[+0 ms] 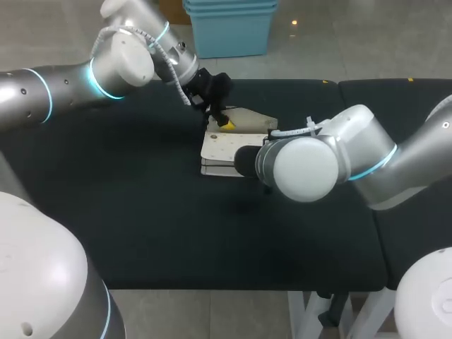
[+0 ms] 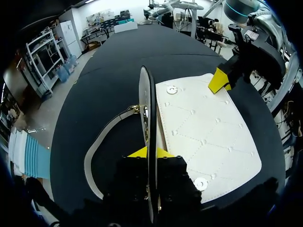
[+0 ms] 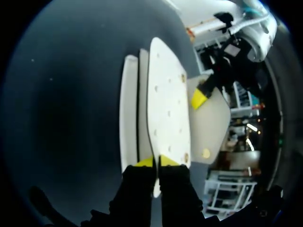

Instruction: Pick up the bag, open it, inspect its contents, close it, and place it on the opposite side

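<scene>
A white quilted bag [image 1: 220, 150] lies near the middle of the black table [image 1: 127, 212], its flap [image 1: 253, 118] lifted. My left gripper [image 1: 224, 124] comes in from the far side and is shut on the flap's edge. In the left wrist view the flap [image 2: 147, 109] stands edge-on between my left gripper's [image 2: 150, 152] yellow tips, beside the bag's snap-studded body [image 2: 203, 130] and its strap [image 2: 94, 149]. My right gripper [image 3: 156, 161] is shut on the right edge of the bag's body [image 3: 165, 99]. In the head view my right wrist hides its fingers.
The bag's pale strap loops on the cloth beside the body. A second black table section [image 1: 402, 99] adjoins on the right across a seam. Bare black cloth spreads left of the bag and toward the front edge [image 1: 212, 286].
</scene>
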Controlling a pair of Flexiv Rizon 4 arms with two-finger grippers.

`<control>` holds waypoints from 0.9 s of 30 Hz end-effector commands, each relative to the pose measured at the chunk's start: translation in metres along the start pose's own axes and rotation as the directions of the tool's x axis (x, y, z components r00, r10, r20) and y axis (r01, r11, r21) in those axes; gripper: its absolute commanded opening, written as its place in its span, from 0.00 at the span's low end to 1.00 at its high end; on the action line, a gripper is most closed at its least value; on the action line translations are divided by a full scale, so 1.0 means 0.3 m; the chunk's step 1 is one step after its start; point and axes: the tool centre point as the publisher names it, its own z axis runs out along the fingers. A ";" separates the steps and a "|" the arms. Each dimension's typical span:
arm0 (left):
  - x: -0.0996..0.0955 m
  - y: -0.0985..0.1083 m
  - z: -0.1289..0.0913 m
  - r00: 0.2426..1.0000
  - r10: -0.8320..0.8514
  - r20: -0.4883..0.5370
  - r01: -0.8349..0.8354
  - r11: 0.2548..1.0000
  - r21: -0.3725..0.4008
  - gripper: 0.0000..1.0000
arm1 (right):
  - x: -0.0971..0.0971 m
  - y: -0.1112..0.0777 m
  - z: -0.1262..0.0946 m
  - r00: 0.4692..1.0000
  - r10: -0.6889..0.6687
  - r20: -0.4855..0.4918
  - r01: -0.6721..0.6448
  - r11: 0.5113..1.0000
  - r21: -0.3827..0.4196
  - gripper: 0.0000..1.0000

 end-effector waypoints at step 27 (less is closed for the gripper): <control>-0.066 -0.050 -0.073 0.998 -0.064 0.003 0.064 0.996 0.059 0.00 | -0.077 -0.007 -0.137 0.998 0.009 0.058 -0.007 0.999 -0.033 1.00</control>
